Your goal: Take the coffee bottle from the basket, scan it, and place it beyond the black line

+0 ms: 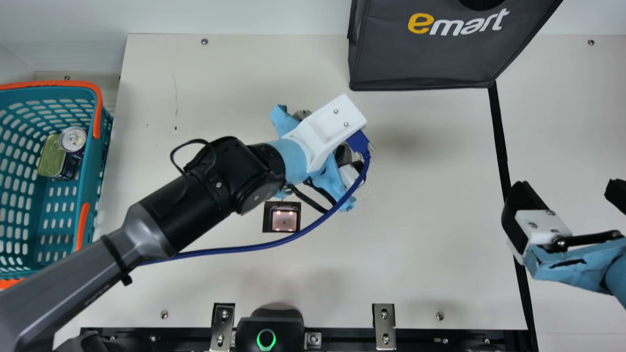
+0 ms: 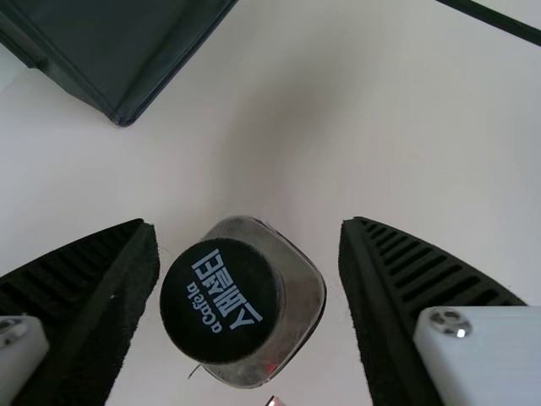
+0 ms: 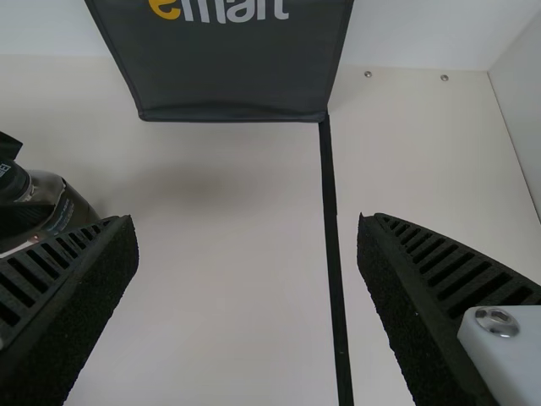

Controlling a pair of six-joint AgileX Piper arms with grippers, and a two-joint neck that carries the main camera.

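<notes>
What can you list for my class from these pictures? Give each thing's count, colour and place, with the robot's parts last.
Coffee bottle: 1, black-capped, between the left gripper's fingers
Basket: 1, teal with orange handles, table's left side
Round can: 1, silver-topped, in the basket
Rectangular tin: 1, green-topped, beside the can
Scanner window: 1, pinkish with black surround, mid-table
Shopping bag: 1, dark grey, far edge
Line: 1, black, right side
Device: 1, black with green ring, near edge
Brackets: 2, silver, near edge
Table: 1, cream, beneath
Cable: 1, blue, beside the left arm
Arms: 2, black, grey and light blue, left and right
Left gripper, right gripper: 2, black-fingered, mid-table and by the line
</notes>
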